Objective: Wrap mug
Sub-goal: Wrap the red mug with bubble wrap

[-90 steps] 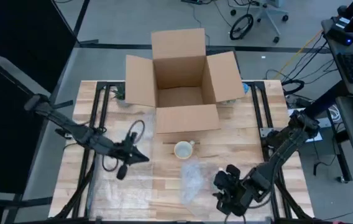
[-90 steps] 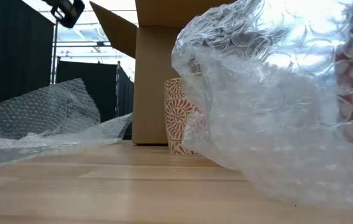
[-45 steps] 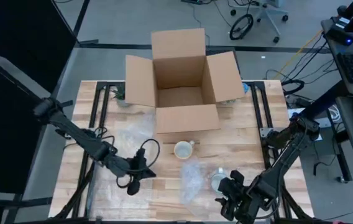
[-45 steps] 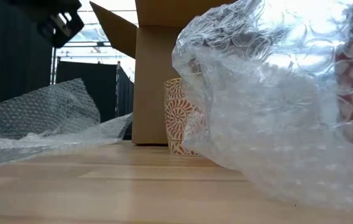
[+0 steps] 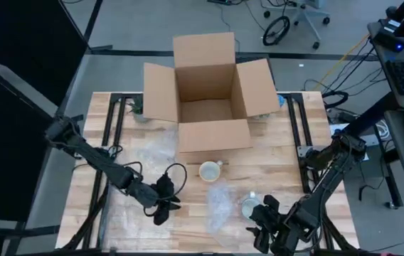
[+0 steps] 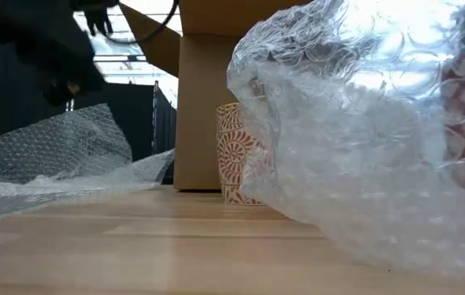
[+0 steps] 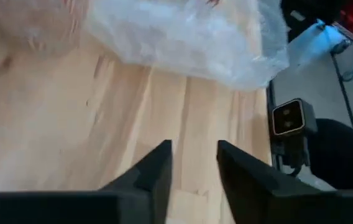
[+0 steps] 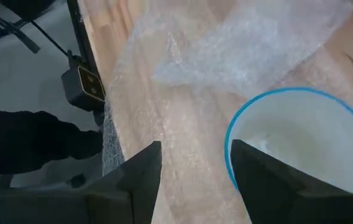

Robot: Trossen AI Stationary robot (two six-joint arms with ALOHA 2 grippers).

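Note:
The mug (image 5: pixel 210 171) is cream-white and stands upright on the wood table in front of the cardboard box; the low view shows its orange-patterned wall (image 6: pixel 234 152). A crumpled bubble-wrap sheet (image 5: pixel 220 203) lies just nearer than the mug, and shows in the left wrist view (image 7: pixel 183 37) and right wrist view (image 8: pixel 226 56). My left gripper (image 5: pixel 168 208) hovers open to the left of that sheet, its fingers (image 7: pixel 158 171) over bare wood. My right gripper (image 5: pixel 257 222) stands open at the near edge, beside a blue-rimmed cup (image 8: pixel 301 143).
The large open cardboard box (image 5: pixel 205 92) stands at the table's far middle. The blue-rimmed cup (image 5: pixel 250 206) sits right of the crumpled sheet. More flat bubble wrap (image 6: pixel 52 156) covers the table's left part. Black frame rails (image 5: pixel 113 135) run along both sides.
My left gripper has gone toward the table's near edge and to the right, coming lower and close to the crumpled bubble wrap. My right gripper has drawn back a little toward the near edge, uncovering the blue-rimmed cup. The mug and wrap have stayed put.

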